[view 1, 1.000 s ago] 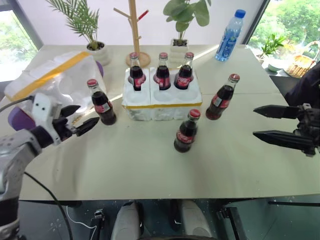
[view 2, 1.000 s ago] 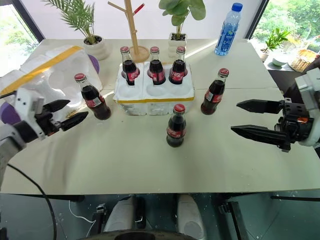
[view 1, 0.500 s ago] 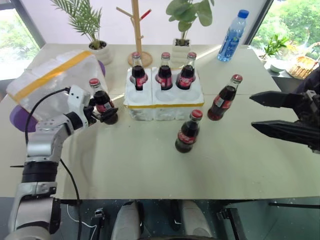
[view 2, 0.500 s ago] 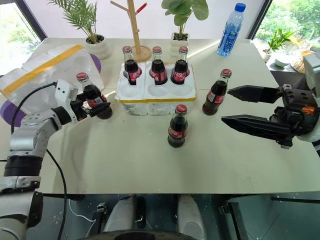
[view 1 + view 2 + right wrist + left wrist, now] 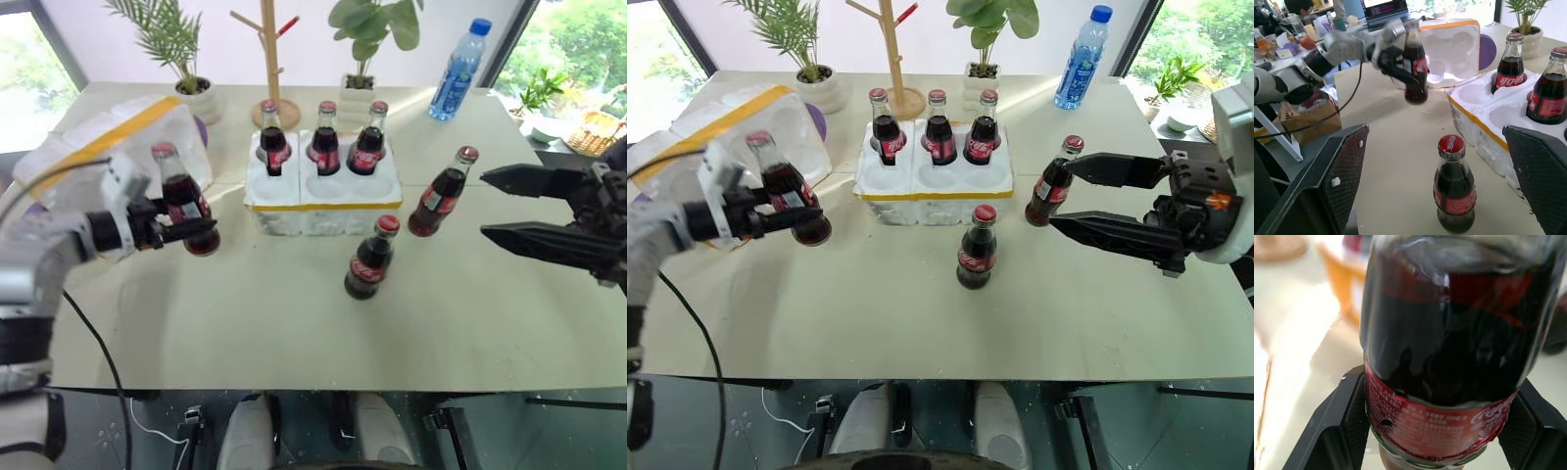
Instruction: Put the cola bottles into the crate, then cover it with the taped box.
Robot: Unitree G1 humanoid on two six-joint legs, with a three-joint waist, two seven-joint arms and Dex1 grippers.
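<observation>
The left arm reached in from the left edge, its black two-fingered left gripper [image 5: 186, 227] clamped around the lower body of a small glass cola bottle with a red cap [image 5: 183, 200], held tilted above the table. The right arm's black right gripper [image 5: 1080, 201] pointed leftward, fingers spread wide and empty.

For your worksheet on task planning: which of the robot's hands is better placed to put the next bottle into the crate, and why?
Left. Its hand already grips a lifted cola bottle beside the crate; the right hand is open and empty.

Six cola bottles [image 5: 369, 264], one crate [image 5: 323, 201], one taped box [image 5: 98, 147], one water bottle [image 5: 458, 70].
</observation>
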